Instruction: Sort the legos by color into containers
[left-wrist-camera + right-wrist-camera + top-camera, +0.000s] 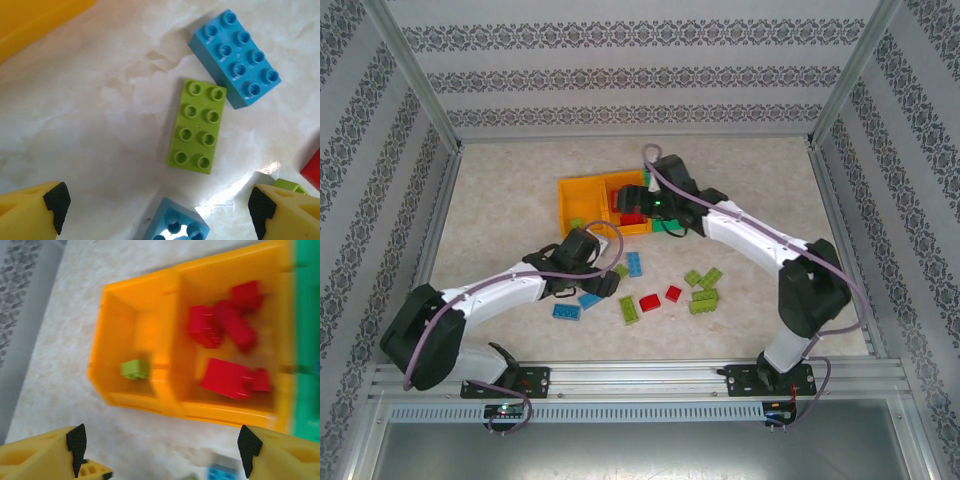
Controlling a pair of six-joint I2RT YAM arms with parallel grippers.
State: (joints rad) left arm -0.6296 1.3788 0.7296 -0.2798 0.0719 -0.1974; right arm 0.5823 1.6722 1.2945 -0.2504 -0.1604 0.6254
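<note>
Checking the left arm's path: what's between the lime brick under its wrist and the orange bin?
Nothing; left wrist view shows bare table between lime brick and orange bin.

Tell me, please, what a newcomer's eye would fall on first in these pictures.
The bright orange bins at mid-table stand out, one holding red bricks, its neighbour a single green brick. In front of them, loose bricks in blue, green and red lie scattered on the table.

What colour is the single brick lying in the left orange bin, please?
The brick is lime green; the right wrist view shows it best.
</note>
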